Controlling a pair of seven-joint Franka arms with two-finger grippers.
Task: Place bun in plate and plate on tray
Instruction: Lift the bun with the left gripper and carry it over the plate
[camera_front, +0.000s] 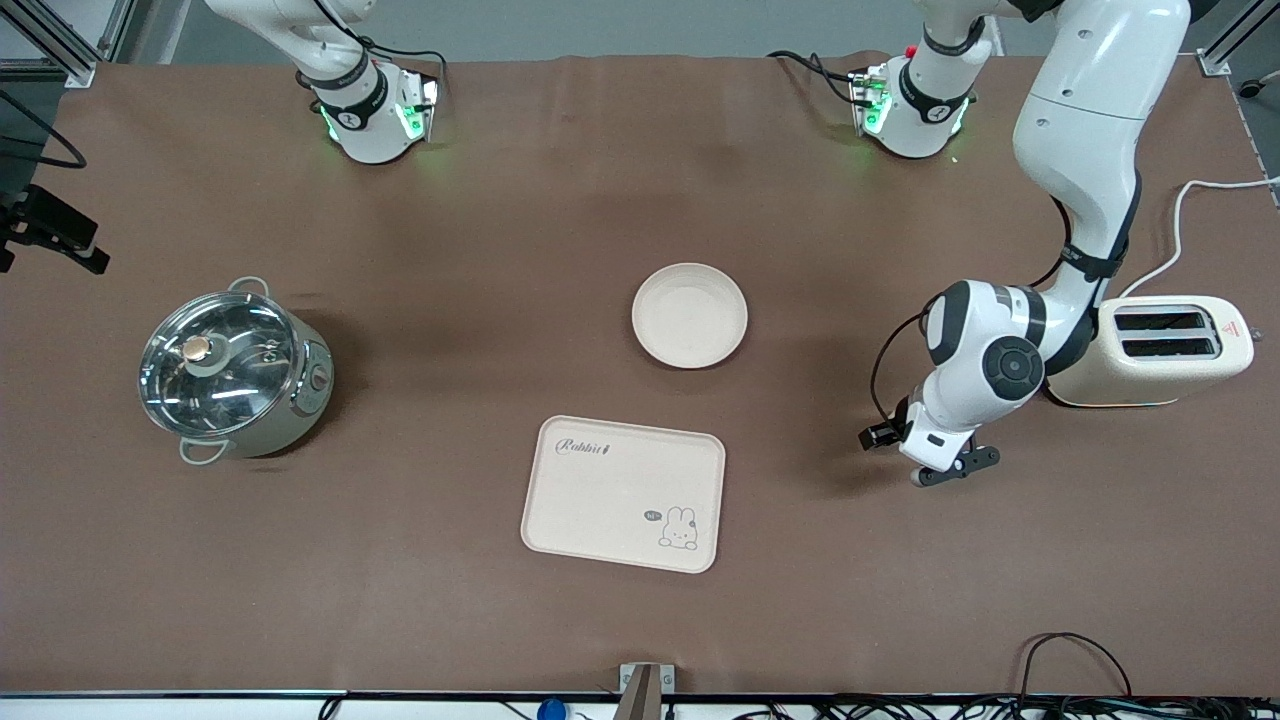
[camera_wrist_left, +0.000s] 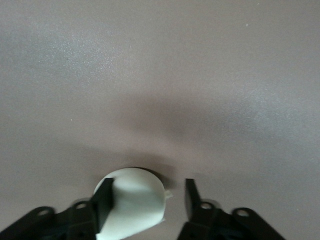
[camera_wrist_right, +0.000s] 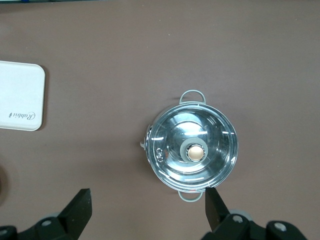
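Note:
The bun (camera_wrist_left: 132, 205) is a pale cream piece lying on the brown table cloth, seen only in the left wrist view; in the front view the left hand hides it. My left gripper (camera_wrist_left: 148, 192) is open and low over the table beside the toaster, its fingers either side of the bun; it also shows in the front view (camera_front: 935, 470). The round cream plate (camera_front: 690, 314) lies empty mid-table. The cream Rabbit tray (camera_front: 623, 492) lies nearer to the front camera than the plate. My right gripper (camera_wrist_right: 148, 207) is open and empty, high over the pot, at the left edge of the front view.
A steel pot with a glass lid (camera_front: 232, 370) stands toward the right arm's end of the table and shows in the right wrist view (camera_wrist_right: 192, 150). A cream toaster (camera_front: 1160, 350) stands beside the left arm's wrist. A corner of the tray (camera_wrist_right: 20, 95) shows in the right wrist view.

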